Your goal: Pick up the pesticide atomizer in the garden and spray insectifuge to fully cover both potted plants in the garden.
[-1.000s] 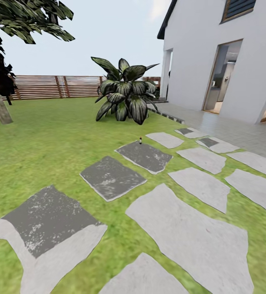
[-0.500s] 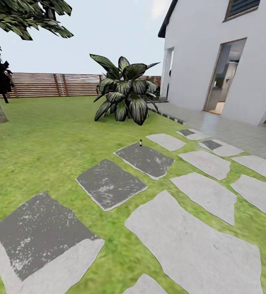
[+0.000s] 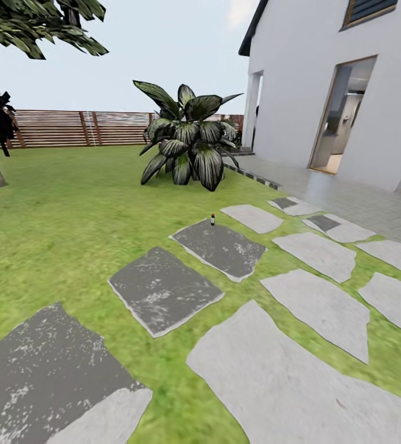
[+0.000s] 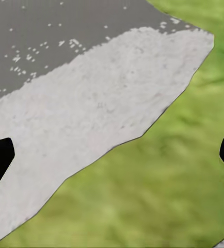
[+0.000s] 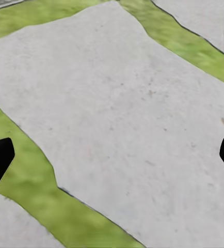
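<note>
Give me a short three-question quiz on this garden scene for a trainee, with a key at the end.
1. True or false: the pesticide atomizer stands upright on the far edge of a dark stepping stone.
2. What lies beyond the atomizer? A) brown fence B) large dark-leaved plant C) house doorway
3. Fill in: the left gripper hangs over a pale stone and ____.

Key: 1 true. 2 B. 3 grass.
</note>
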